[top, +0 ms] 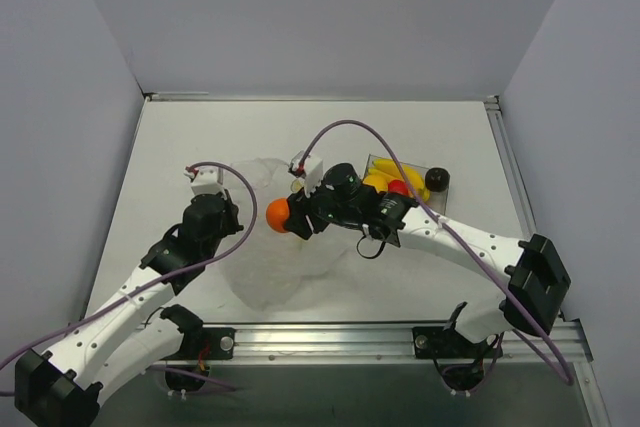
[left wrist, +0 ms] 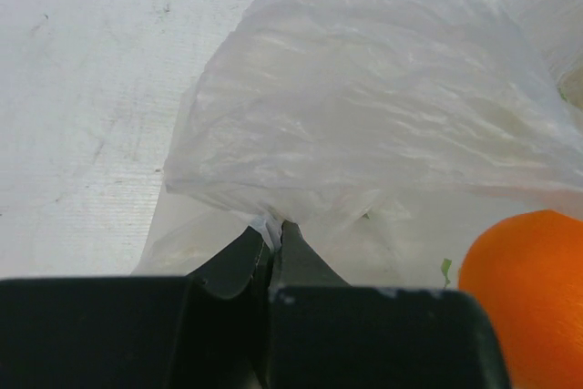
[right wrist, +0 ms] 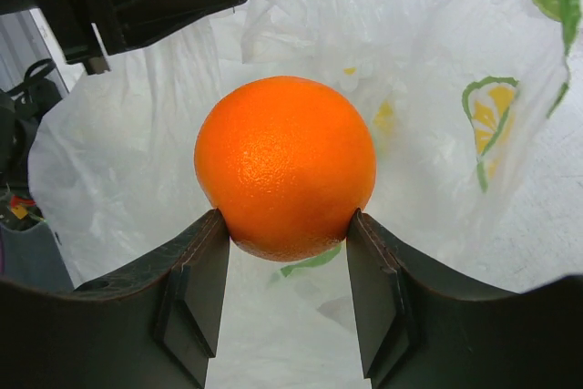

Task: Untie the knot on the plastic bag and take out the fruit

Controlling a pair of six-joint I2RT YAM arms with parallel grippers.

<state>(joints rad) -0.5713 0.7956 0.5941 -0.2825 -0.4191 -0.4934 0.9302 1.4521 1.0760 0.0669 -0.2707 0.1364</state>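
A white tabletop [top: 200, 127], faintly scuffed (the marks show in the left wrist view), lies inside pale grey walls [top: 320, 17]. A clear rigid box [top: 405, 162] sits toward its far right, and an aluminium rail [top: 330, 339] runs along the near edge.

The plastic bag [top: 268, 265] lies on the table [top: 180, 147], the left gripper [left wrist: 271, 241] pinching its left edge. The right gripper [right wrist: 284, 248] holds a round fruit [right wrist: 284, 166] above the bag's middle. A box [top: 380, 160] of more fruit [top: 378, 182] sits to the bag's right.

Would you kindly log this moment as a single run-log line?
left gripper: shut on plastic bag | right gripper: shut on orange ball | banana, red piece: out of bag
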